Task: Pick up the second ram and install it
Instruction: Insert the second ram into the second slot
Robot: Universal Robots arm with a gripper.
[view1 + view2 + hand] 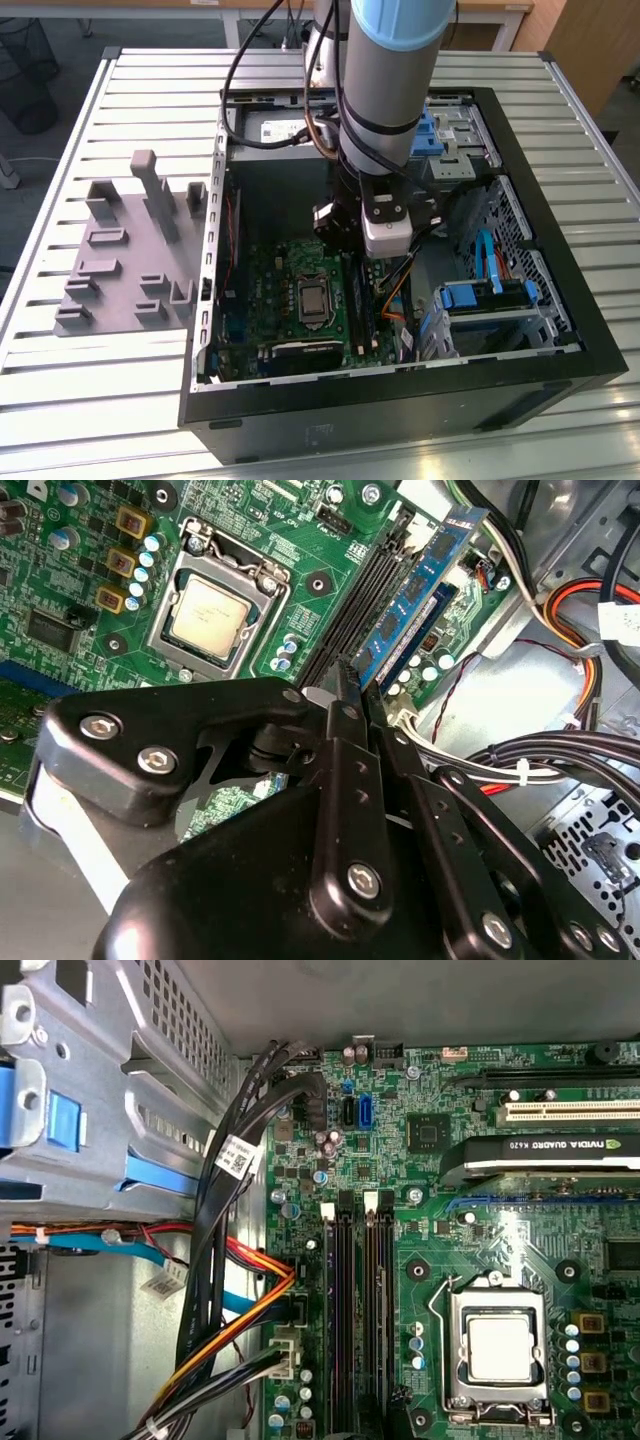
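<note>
Black gripper (pixel 345 685) fingers grip the second ram (pixel 420 600), held over the slots in the second wrist view; the first wrist view shows black memory slots (pixel 355 1310); the exterior view adds the grey fixture tray (pixel 130 260) on the tabletop (pixel 100 400)

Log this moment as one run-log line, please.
gripper: shut on ram | ram: blue, held over slots | slots: black | site: motherboard in open case
</note>
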